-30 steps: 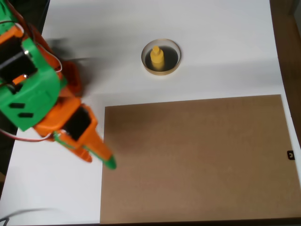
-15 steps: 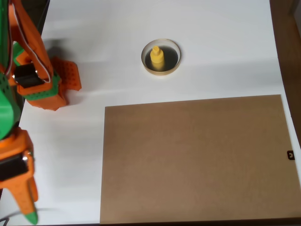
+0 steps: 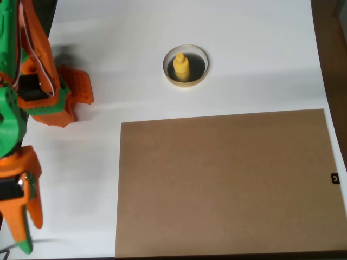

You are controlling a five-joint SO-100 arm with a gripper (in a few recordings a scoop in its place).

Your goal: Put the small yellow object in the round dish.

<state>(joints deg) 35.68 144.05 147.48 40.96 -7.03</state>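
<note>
With the small yellow object [image 3: 181, 66] upright in the round dish [image 3: 185, 82] at upper centre, the empty, narrowly parted gripper [image 3: 26, 230] at lower left should simply keep clear.

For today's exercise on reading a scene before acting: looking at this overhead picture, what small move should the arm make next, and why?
Probably none beyond settling at rest. The small yellow object already stands upright inside the round dish, and the tool sits far off at the lower left edge of the white table, holding nothing. The job looks done, so keeping the arm away from the dish seems best.
</note>
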